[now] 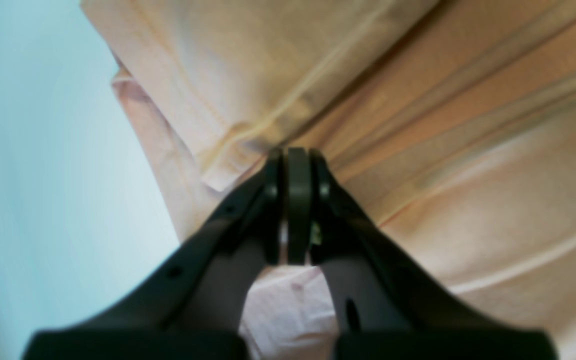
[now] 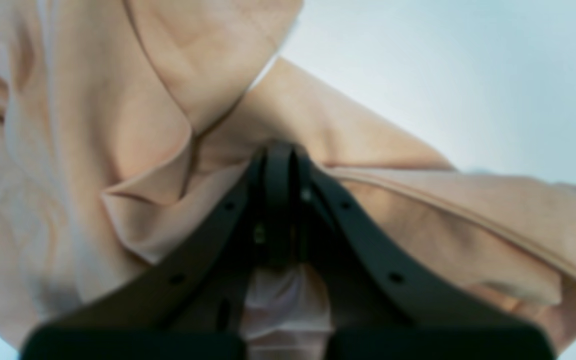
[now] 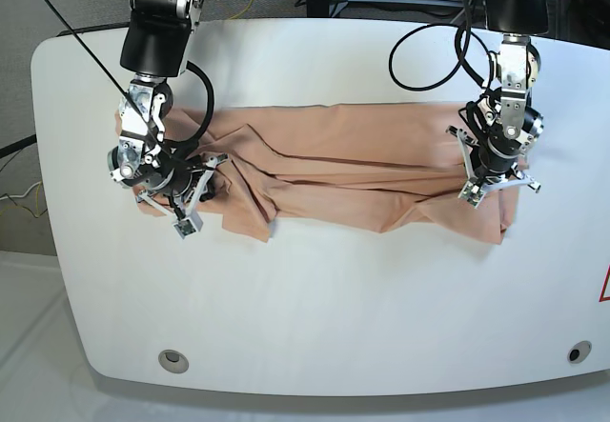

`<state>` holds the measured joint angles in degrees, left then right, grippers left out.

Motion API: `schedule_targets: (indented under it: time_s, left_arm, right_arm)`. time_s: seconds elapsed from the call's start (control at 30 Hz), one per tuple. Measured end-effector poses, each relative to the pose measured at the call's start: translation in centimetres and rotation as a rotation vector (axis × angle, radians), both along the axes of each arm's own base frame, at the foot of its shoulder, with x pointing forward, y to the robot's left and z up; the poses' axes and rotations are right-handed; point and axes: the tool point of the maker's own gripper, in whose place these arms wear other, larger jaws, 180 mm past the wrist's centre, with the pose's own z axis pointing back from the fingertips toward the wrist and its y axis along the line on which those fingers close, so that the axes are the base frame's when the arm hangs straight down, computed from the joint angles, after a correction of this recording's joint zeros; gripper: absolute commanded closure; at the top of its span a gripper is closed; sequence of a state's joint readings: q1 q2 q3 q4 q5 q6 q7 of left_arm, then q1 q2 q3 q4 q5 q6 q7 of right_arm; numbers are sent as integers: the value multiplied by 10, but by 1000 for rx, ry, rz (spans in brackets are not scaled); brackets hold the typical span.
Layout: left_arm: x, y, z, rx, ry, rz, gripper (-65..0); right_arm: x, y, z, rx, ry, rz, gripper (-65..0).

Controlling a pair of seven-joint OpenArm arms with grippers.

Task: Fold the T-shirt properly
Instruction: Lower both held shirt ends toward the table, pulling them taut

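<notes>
A wide white table with rounded corners (image 3: 315, 317) fills most of the base view, and across its far half a large peach, salmon-pink cotton T-shirt (image 3: 353, 170) is stretched into a long, rumpled band running left to right, with creases along its length and a loose flap hanging toward the near side at its left part. The left arm, black and silver with a looping black cable, reaches down at the right of the base view, and its left gripper (image 3: 496, 176) sits at the right end of the cloth; in the left wrist view the dark jaws of this gripper (image 1: 298, 160) are pressed together on a fold of the pink fabric, with hem seams running away from them. The right arm stands at the left of the base view, and its right gripper (image 3: 181, 198) is at the left end of the garment; in the right wrist view the black jaws (image 2: 279, 152) are closed on a bunched fold of the shirt, cloth showing between the fingers behind the tips. A small red marking (image 3: 604, 287) shows at the table's right edge.
</notes>
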<state>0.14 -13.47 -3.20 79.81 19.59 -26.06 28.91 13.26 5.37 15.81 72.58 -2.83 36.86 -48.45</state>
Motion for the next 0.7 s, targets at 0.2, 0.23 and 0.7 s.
schedule_targets:
  time_s: [0.2,0.23,0.7]
  left_arm:
    - [2,-7,0,11,-2,-15,-13]
    - [2,-7,0,12,-1,-17,-13]
    - [6,-16,16,25,-8,-44,-17]
  right_arm:
    - [1,0,0,1,-2,-5,0]
    - [1,0,2,-1,-6,-4,0]
    - [-11,-26,24,-167,15,-14,0]
